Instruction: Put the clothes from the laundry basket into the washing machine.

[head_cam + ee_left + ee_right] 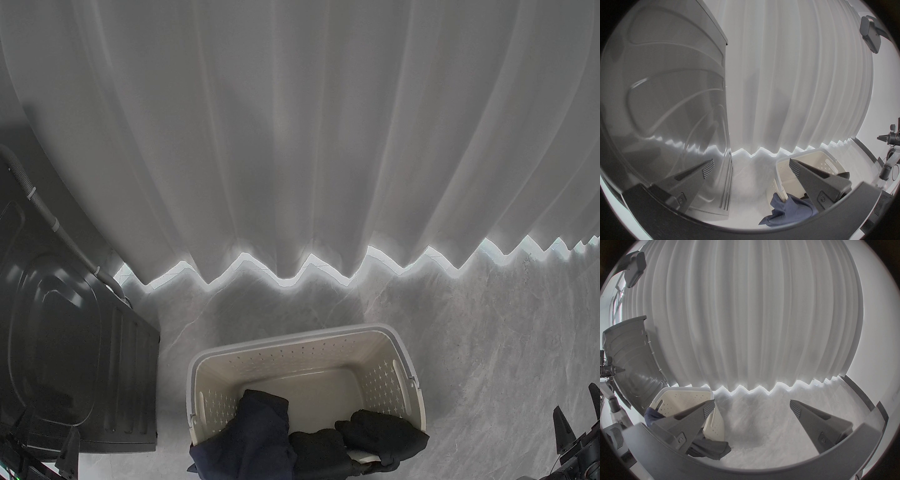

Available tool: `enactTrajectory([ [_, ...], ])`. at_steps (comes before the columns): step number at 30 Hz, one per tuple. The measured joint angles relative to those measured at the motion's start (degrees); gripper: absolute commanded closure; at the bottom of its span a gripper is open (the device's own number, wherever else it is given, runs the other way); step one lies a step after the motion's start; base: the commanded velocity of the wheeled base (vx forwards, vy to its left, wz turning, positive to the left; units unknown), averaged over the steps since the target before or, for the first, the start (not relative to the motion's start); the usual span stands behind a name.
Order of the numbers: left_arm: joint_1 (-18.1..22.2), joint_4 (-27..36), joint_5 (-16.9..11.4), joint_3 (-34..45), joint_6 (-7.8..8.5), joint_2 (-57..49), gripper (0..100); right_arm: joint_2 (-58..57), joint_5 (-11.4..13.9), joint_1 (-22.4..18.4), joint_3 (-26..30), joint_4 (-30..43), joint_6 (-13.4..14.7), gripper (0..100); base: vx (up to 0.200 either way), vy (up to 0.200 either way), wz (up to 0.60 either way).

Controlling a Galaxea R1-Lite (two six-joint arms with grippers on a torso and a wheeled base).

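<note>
Grey marbled floor [500, 350]; white curtain [300, 125] behind laundry basket [312, 357].

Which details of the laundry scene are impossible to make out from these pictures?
1. Washing machine: its door is turned away from the head and wrist views, so open or shut is unknown.
2. Navy garment and black clothes: cut off by the head view's bottom edge; their number is unclear.
3. Laundry basket: its near floor is hidden under the clothes.
</note>
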Motion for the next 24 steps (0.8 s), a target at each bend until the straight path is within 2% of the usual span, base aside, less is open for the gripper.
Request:
enactTrajectory([
  [24,-0.04,0.00,0.00,0.00,-0.01,-0.02,0,0.00,-0.02,-0.05,0.00,0.00,0.02,0,-0.200,0.000,0.00],
])
